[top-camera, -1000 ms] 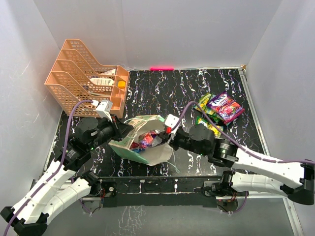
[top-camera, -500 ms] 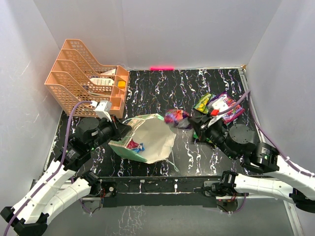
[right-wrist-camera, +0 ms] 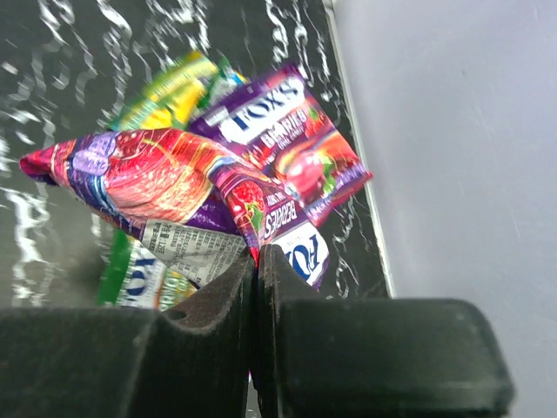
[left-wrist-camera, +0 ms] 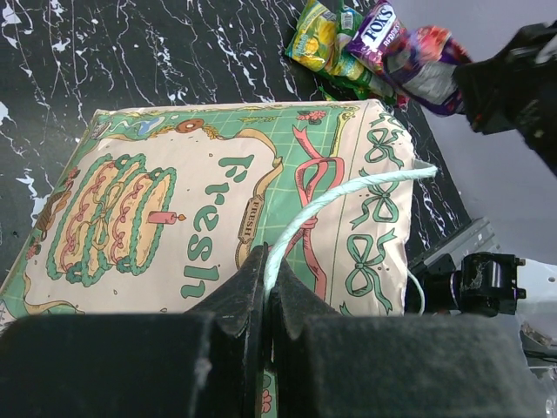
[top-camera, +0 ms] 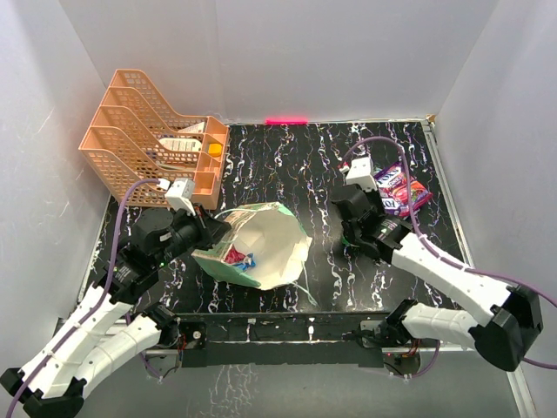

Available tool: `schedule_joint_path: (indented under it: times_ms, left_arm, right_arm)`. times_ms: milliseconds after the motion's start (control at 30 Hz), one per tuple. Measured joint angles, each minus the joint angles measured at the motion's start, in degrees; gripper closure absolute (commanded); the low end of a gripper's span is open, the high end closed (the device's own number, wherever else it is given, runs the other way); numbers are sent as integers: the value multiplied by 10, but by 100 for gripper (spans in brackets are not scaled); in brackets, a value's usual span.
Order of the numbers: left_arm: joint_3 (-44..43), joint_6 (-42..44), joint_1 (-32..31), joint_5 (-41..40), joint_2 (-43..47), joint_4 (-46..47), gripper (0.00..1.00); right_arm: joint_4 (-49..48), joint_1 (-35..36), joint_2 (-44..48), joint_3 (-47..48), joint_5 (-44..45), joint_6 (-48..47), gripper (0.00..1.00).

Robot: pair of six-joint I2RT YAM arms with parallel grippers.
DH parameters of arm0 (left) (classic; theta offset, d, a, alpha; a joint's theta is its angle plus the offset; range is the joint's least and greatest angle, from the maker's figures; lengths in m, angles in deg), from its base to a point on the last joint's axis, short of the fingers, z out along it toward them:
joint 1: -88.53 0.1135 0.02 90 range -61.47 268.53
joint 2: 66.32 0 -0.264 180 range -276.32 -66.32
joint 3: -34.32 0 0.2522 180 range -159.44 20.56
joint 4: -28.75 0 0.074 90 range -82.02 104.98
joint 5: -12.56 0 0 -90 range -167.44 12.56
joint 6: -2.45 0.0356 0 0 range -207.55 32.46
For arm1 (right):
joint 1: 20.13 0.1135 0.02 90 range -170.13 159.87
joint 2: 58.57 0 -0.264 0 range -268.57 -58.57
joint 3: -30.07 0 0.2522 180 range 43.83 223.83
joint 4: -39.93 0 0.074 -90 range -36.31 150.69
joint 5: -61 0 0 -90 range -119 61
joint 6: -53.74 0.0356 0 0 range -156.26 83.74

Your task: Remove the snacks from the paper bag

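Two pincers, both pressed together: the right gripper [right-wrist-camera: 255, 252] pinches a red-and-purple snack packet [right-wrist-camera: 157, 178] by its edge just above the pile of snacks [right-wrist-camera: 278, 131] lying at the right side of the table [top-camera: 287, 157], so it should part its jaws low over that pile. The left gripper [left-wrist-camera: 265, 261] nips the white string handle [left-wrist-camera: 348, 192] of the paper bag [left-wrist-camera: 218, 200], which lies on its side mid-table with a red-and-blue packet [top-camera: 237, 257] showing in its mouth.
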Motion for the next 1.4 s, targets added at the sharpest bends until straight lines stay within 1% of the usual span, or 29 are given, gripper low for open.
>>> schedule_joint_path:
  times_ms: [100,400,567,700,833,1000,1167,1400]
  left_arm:
    - [-2,0,0,-2,4,-6,100]
    - [-3,2,0,-7,14,-12,100]
    - [-3,2,0,-6,15,-12,100]
    - [-3,2,0,-7,17,-12,100]
    - [-3,2,0,-6,16,-10,100]
    - [-3,0,0,-2,13,-10,100]
    - [-3,0,0,-2,18,-10,100]
    - [-3,5,0,-2,30,-19,100]
  right_arm:
    - [7,-31,-16,-24,-7,-2,93]
    - [-10,-42,-57,-30,-14,-16,93]
    - [-22,-43,-83,-68,-23,-62,93]
    - [-27,-45,-79,-110,-54,-102,93]
    - [-53,-45,-75,-141,-70,-135,93]
    - [-84,-45,-91,-144,-93,-144,93]
    - [-84,-45,-136,-145,-131,-150,93]
    - [-82,-44,-160,-145,-171,-169,93]
